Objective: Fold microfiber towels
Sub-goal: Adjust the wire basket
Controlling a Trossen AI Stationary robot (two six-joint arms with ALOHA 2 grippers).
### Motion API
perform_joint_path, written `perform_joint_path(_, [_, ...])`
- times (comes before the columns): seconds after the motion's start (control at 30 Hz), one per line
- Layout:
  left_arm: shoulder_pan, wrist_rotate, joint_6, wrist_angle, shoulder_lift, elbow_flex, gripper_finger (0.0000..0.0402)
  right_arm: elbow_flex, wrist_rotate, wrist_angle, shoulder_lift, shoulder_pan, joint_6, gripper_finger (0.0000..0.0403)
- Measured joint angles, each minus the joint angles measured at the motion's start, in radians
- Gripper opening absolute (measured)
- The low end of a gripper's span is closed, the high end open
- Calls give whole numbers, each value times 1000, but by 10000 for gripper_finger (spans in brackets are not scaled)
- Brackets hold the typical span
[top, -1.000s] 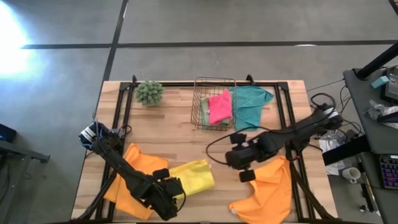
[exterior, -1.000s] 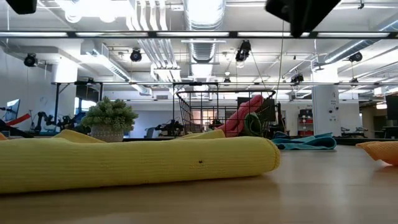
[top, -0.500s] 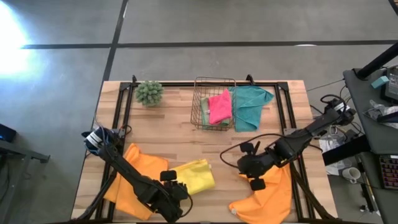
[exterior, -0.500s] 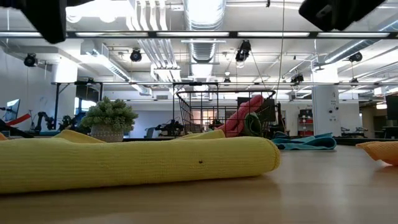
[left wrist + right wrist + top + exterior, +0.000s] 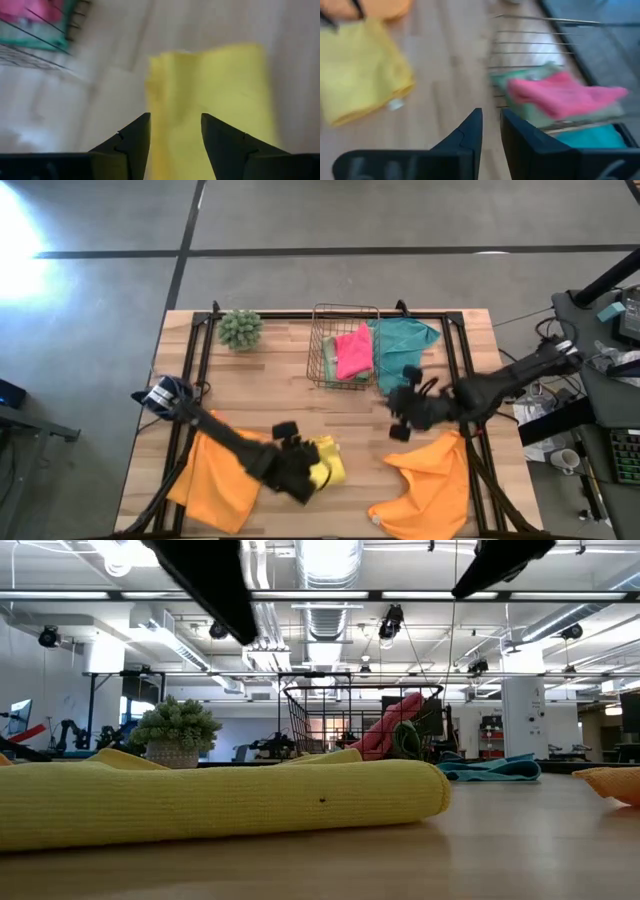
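Wooden table, black frame rails. On it: plant ball at far left corner; wire basket far centre; teal towel beside basket; yellow towel near centre; orange towel near left; orange towel near right.

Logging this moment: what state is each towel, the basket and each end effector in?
Yellow microfiber towel: folded, on table.
Pink microfiber towel: draped in wire basket.
Teal microfiber towel: crumpled beside basket.
Left end effector: open, empty, over yellow towel.
Right end effector: nearly closed, empty.
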Motion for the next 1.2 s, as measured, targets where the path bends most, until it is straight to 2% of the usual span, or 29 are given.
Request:
perform_joint_path(0.13, [94, -21, 52, 5, 0, -1, 160, -18, -22, -2, -81, -151, -60, 54])
perform_joint_path(0.33, [219, -23, 101, 41, -2, -2, 160, -19, -139, 19, -119, -431, -249, 42])
perform_joint_path(0.53, [315, 9, 101, 47, -2, -4, 160, -19, -352, 102, -94, -763, -392, 38])
perform_joint_path(0.73, [339, 77, 29, 54, -2, -14, 160, -19, -579, 176, -6, -1031, -470, 38])
perform_joint_path(0.83, [338, 123, 15, 55, -2, -38, 160, -19, -652, 229, 62, -1106, -484, 38])
perform_joint_path(0.97, [344, 156, -55, 54, -2, -90, 160, 5, -691, 266, 152, -1158, -488, 38])
perform_joint_path(1.2, [374, 181, -58, 142, -2, -156, 160, 200, -699, 264, 355, -1218, -516, 38])
